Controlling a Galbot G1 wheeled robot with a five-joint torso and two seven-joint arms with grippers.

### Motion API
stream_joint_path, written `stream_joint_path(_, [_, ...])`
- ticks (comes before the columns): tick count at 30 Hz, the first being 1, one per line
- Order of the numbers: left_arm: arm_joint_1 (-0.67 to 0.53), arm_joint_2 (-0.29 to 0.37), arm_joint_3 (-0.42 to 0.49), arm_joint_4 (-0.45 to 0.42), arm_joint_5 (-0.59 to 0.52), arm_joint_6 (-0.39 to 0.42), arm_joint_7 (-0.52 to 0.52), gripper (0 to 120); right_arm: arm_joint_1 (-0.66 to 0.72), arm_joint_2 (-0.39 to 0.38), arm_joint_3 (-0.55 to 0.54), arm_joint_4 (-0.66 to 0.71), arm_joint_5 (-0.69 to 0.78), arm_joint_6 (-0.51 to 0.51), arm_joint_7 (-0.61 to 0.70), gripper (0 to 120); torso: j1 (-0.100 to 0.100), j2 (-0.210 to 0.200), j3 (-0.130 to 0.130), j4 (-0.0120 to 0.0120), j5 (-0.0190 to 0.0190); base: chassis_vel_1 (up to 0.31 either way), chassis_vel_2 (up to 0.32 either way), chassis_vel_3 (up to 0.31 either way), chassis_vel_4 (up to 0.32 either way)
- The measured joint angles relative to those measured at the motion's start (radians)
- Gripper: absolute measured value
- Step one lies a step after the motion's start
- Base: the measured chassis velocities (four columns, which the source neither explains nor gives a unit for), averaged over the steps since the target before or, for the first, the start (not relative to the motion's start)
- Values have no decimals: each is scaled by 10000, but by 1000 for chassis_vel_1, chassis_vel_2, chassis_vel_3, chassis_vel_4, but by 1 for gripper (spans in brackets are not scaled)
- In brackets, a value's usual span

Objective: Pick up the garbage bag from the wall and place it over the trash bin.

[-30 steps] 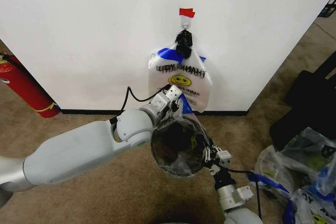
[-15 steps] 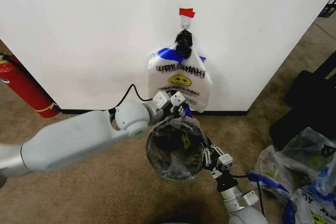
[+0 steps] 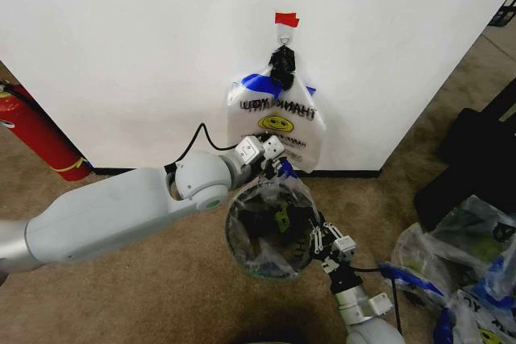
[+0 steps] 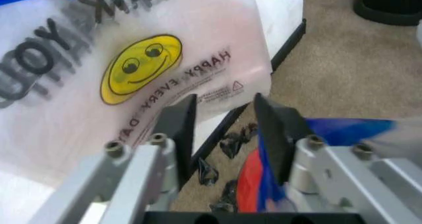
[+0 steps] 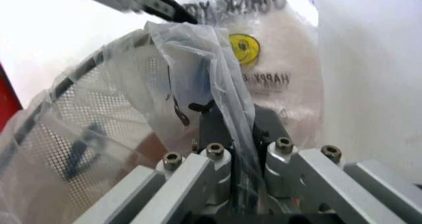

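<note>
While the right end effector (image 5: 240, 150) pinches it, the garbage bag (image 3: 270, 223) lines the trash bin (image 5: 72, 115).

A plain white wall (image 3: 121, 54) fills the upper part of the head view, evenly lit, with a black baseboard (image 3: 145, 172) running along its foot. High on it a small piece of red tape (image 3: 286, 18) sits just above a metal hook (image 3: 284, 34). The floor is brownish carpet (image 3: 121, 296). At the left edge a red fire extinguisher (image 3: 40, 138) leans near the wall with its base on the carpet. To the right the wall ends at a corner, and the carpet runs on past it. Dark objects (image 3: 472, 151) lie by the right edge, and crumpled plastic bags (image 3: 459, 255) are heaped on the carpet below them.
</note>
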Motion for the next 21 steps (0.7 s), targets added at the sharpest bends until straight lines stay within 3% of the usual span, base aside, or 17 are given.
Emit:
stream_joint_path(4, [83,228,-108,-358,-18,128,-76,50,2,26,-51,-2,55,-93,81,0,0,0,0,0,1,0,0,0,0])
stream_joint_path(8, [443,516,-493,-1019,-120,-79,-387,68,-99,68,-156,319,477,-743,502,0,0,0,0,-5,1,0,0,0,0])
stream_joint_path(10, [521,558,-553,-1108,-130,-181,-446,69,-110,76,-172,362,546,-833,579,0,0,1,0,-4,1,0,0,0,0])
stream_joint_path(11, [1284,873,-1156,-1683,-66,-1148,-740,76,-149,129,-247,620,1039,-1407,1078,0,0,1,0,-5,-1,0,0,0,0])
stream_joint_path(13, [2101,1161,-1784,-2092,230,-1949,-799,83,-146,182,-271,722,1325,-1637,1464,0,0,1,-1,-3,-1,0,0,0,0])
stream_joint_path(14, [3032,1417,-2239,-2422,694,-2673,-860,90,-154,283,-251,880,1651,-1914,1963,0,-1,0,-1,12,0,0,0,0,0])
stream_joint_path(16, [4562,1389,-3188,-2419,1922,-3477,-1101,97,-439,525,-80,1331,2453,-2513,2849,0,-2,0,-2,-6,-5,0,0,0,0])
stream_joint_path(17, [4562,1389,-3188,-2419,1922,-3477,-1101,97,-439,525,-80,1331,2453,-2513,2849,0,-2,0,-2,-6,-5,0,0,0,0])
stream_joint_path(19, [5710,1370,-4331,-2445,2266,-3830,-1342,100,-387,584,-14,1549,3032,-2979,3298,0,-1,0,0,-11,-4,0,0,0,0])
stream_joint_path(20, [5710,1370,-4331,-2445,2266,-3830,-1342,100,-387,584,-14,1549,3032,-2979,3298,0,-1,0,0,-11,-4,0,0,0,0])
stream_joint_path(21, [6657,1299,-5404,-2573,2225,-4035,-1503,100,-226,583,30,1674,3463,-3337,3548,0,-1,1,-1,-7,7,0,0,0,0])
